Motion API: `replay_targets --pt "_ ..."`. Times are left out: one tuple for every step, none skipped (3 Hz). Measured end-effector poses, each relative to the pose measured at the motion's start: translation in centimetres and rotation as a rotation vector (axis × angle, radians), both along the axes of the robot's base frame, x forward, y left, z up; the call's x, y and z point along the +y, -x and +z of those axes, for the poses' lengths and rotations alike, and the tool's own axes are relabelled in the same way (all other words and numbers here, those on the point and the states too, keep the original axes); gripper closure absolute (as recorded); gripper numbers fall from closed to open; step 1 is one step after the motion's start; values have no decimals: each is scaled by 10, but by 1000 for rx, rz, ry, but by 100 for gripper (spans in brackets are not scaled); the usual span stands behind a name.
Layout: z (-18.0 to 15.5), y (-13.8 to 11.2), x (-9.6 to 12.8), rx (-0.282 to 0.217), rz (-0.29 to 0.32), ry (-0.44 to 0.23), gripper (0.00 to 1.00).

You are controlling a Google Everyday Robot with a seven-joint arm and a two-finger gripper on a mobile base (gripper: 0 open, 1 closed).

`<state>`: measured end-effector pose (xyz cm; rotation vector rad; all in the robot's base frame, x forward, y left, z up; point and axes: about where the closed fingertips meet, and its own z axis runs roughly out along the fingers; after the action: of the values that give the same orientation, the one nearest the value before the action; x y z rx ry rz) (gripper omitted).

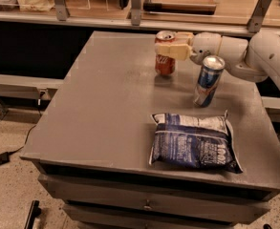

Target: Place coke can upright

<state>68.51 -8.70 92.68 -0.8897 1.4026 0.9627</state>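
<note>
The coke can (pixel 165 61), red with white lettering and a silver top, stands upright near the back middle of the grey table (pixel 106 109). Its base looks to be at or just above the table surface. My gripper (pixel 170 49) reaches in from the right on the white arm (pixel 254 56). Its beige fingers (pixel 167 50) are opening around the can's upper part.
A taller blue-and-silver can (pixel 208 81) stands upright just right of the coke can, under my arm. A blue chip bag (pixel 193 140) lies flat near the table's front right. A shelf rail with metal posts (pixel 134 4) runs behind the table.
</note>
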Motion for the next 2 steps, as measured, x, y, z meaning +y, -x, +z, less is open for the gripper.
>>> replay_targets --pt "-11 1 -5 17 -2 -8 44" --pt "-20 2 -8 30 1 -6 21"
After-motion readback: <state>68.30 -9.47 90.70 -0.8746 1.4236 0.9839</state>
